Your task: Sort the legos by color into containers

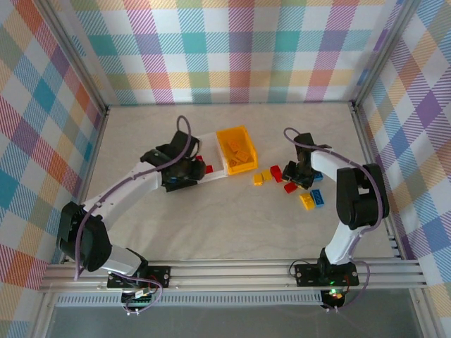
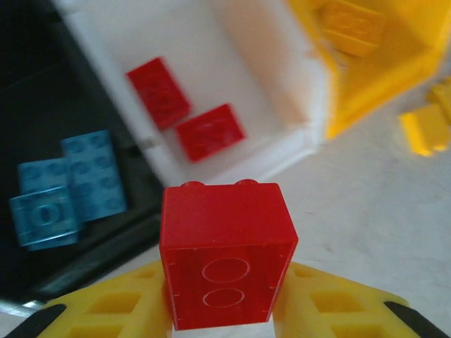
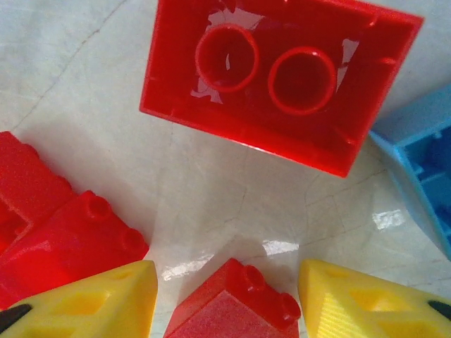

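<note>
Left end effector (image 2: 225,289) is clamped on a red lego (image 2: 227,246). Its two yellow fingers (image 2: 113,310) press the brick's sides, so the hollow underside faces the wrist camera and the studs point away. It hangs above the containers, near where the black bin (image 2: 42,98) meets the white bin (image 2: 246,56), a spot that looks chosen for carrying the brick to the bin that takes red. The black bin holds light blue legos (image 2: 88,176). The white bin, just to its right and touching it, holds two red bricks (image 2: 158,91), so the held one likely belongs there and is not yet released. Next right, the yellow bin (image 2: 359,98) holds yellow-orange bricks (image 2: 352,24). Further right in the overhead view, unsorted legos (image 1: 289,187) in red, yellow and blue lie scattered on the pale surface (image 1: 211,225), near the yellow bin but outside it. The right end effector (image 3: 227,282) sits low over this cluster, its fingers (image 3: 366,303) apart on either side of a small red brick (image 3: 225,313). A sliver of gap shows, so it seems to be straddling the brick, not yet gripping. Close around lie an upturned red brick (image 3: 282,84), a red pair (image 3: 56,232) and a blue brick (image 3: 423,176), leaving the fingers little room.
</note>
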Robot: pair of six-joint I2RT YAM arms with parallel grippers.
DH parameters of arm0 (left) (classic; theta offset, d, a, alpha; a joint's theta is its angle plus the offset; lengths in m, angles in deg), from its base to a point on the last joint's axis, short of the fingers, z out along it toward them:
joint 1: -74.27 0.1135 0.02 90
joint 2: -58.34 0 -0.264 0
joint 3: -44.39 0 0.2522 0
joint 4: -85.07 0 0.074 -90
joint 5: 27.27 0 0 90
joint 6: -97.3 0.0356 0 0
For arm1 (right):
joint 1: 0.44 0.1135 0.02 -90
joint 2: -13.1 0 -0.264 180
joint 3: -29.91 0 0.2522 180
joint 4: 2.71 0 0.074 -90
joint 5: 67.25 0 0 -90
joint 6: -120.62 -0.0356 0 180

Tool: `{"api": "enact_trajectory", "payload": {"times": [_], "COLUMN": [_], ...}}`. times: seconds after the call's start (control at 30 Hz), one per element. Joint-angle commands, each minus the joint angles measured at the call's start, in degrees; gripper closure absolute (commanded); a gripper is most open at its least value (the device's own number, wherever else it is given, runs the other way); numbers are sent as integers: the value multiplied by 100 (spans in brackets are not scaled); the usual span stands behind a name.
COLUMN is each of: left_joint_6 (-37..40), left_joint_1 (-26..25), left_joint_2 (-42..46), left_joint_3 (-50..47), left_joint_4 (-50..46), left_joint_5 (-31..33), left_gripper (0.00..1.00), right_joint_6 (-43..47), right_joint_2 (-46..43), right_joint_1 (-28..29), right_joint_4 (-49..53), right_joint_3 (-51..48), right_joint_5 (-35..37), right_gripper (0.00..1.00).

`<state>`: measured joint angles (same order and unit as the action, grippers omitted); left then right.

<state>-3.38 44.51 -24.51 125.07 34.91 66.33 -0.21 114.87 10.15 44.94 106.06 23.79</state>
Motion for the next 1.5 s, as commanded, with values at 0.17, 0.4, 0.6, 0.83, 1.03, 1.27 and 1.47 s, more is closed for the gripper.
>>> {"api": "enact_trajectory", "payload": {"times": [0.17,0.4,0.6,0.83,1.03,1.27,1.47], "left_joint_6": [-73,-64,-174,-309,-365,-409,-417], "left_joint_1": [691,782,994,1163,1174,1183,1177], "left_joint_2": [-677,-1227,-1512,-1512,-1665,-1978,-2120], "left_joint_3": [369,705,719,379,421,611,606], "left_joint_4": [-203,-182,-181,360,260,81,88], "left_joint_5": [49,236,404,-85,2,115,147], "left_gripper": [59,59,54,64,49,49,60], "right_joint_6": [-19,18,33,59,42,24,9], "right_joint_2": [247,146,-337,-674,-846,-1122,-1281], "right_joint_1": [171,198,240,339,568,683,706], "right_joint_4": [167,177,291,422,360,422,350], "right_joint_3": [-16,-77,-46,-8,66,151,98], "right_joint_5": [201,202,120,44,-40,12,-60], "right_gripper": [50,60,60,60,60,60,60]}}
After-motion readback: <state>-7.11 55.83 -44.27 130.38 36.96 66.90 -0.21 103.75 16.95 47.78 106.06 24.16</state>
